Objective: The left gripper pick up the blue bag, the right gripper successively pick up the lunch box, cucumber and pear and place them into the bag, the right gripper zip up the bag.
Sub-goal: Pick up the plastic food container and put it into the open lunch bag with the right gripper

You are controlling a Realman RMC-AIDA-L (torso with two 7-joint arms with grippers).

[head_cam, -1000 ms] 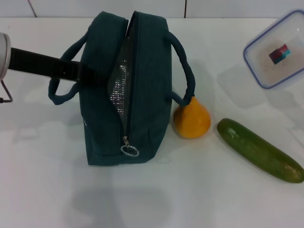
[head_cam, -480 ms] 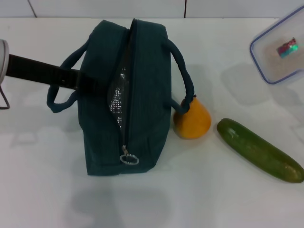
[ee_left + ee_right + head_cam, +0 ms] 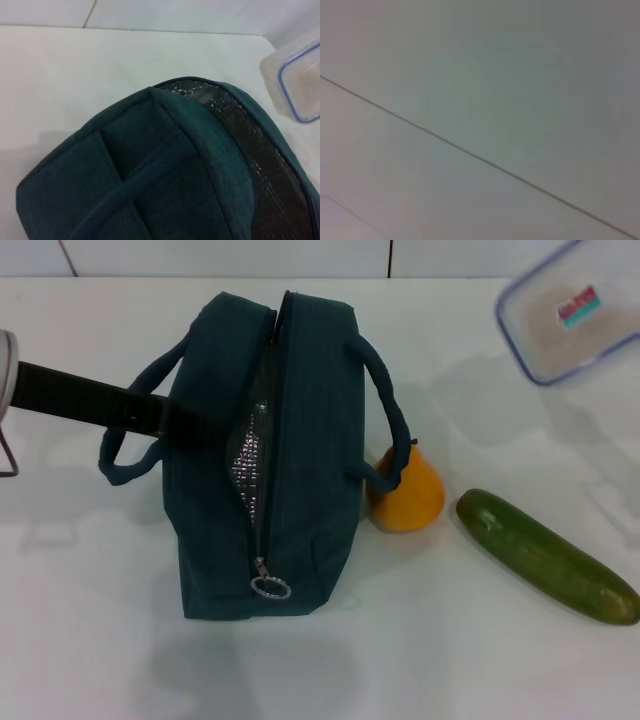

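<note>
Lunch box airborne at 1 o'clock, not yet in blue bag, which sits unzipped at centre. Pear and cucumber at 3 o'clock on worktop. Left end effector at the bag's handle; grip states: both closed, holding.

One blue bag (unzipped), one lunch box, one cucumber, one pear.
</note>
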